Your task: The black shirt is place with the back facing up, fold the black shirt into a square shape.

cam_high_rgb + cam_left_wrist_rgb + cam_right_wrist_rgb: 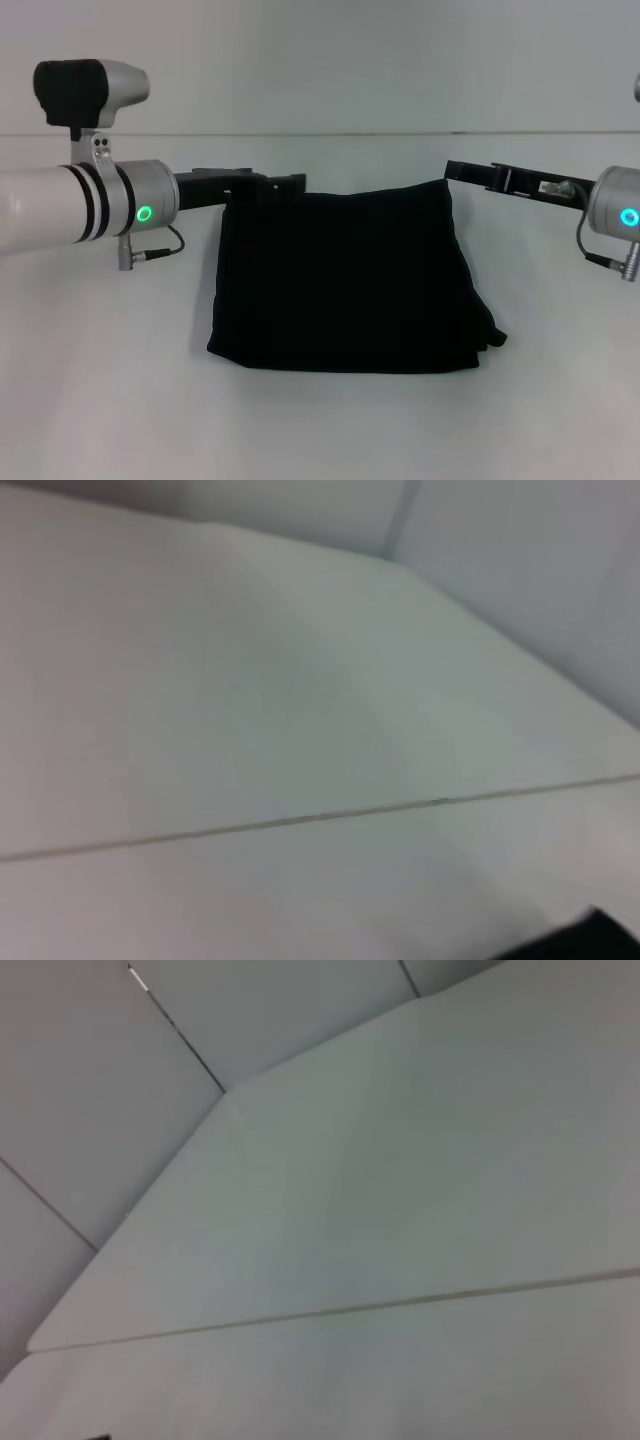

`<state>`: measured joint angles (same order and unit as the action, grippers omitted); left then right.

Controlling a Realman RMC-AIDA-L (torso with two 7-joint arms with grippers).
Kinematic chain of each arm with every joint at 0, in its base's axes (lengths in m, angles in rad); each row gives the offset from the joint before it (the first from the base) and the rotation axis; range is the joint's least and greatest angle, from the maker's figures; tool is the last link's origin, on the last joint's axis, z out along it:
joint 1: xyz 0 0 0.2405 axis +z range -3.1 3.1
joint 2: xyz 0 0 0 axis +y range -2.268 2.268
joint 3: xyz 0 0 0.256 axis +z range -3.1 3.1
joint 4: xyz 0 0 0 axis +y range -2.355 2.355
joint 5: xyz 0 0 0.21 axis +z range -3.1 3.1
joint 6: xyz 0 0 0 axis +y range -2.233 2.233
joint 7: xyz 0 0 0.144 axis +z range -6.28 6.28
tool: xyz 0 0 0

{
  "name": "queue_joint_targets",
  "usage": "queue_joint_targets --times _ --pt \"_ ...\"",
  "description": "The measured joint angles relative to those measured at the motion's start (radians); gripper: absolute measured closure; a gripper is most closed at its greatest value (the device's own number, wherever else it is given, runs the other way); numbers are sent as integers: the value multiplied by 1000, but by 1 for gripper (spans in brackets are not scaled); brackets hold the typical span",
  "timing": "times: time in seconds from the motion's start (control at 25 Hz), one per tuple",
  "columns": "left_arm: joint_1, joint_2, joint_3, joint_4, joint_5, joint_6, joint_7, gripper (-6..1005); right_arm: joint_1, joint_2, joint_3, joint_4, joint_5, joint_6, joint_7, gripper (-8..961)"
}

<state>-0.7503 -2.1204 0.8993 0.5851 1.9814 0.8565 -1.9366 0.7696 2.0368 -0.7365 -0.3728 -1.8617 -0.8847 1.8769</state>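
1. The shirt point(345, 280) lies folded at the centre of the white table point(100, 400), between the two grippers.
2. The left gripper point(285, 184) reaches in from 9 o'clock; its dark tip sits right at the shirt's far left corner, at about 11 o'clock on the cloth. Black on black there, so I cannot tell whether its jaws are apart, together or pinching fabric.
3. The right gripper point(462, 169) comes in from 3 o'clock, its tip just beside the far right corner, at about 1 o'clock on the cloth. Its jaws are edge-on and I cannot tell how they stand.
4. The shirt is a plain, matte black, soft block, roughly square, with no print.
5. Its far edge runs fairly straight between the two tips; the near edge is thicker, with stacked layers showing and a small lump of fabric poking out at about 4 o'clock.
6. The table is smooth, with a thin seam across it behind the shirt.
7. Both wrist views show mostly bare table and wall.
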Motion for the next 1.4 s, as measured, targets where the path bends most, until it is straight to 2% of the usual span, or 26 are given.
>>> queue_joint_targets --times 0.04,0.16,0.44,0.6,1.12,1.4 --pt "-5 3 0 -12 2 -20 -18 51 -3 -3 0 0 0 -9 0 589" --pt "-20 7 3 -47 18 -92 -73 51 -20 -13 1 -5 0 -40 0 370" --pt "-34 3 8 -105 37 -214 -103 51 -41 -15 2 -23 1 -53 -2 381" --pt "-42 -4 40 -133 38 -262 -100 52 -42 -15 0 -24 1 -49 -8 381" --pt "-40 -17 43 -130 34 -266 -54 67 -37 -13 -1 -25 -5 -43 -12 380" --pt "-37 -30 37 -126 28 -267 2 334 -40 -11 2 -25 -3 -27 -15 384"
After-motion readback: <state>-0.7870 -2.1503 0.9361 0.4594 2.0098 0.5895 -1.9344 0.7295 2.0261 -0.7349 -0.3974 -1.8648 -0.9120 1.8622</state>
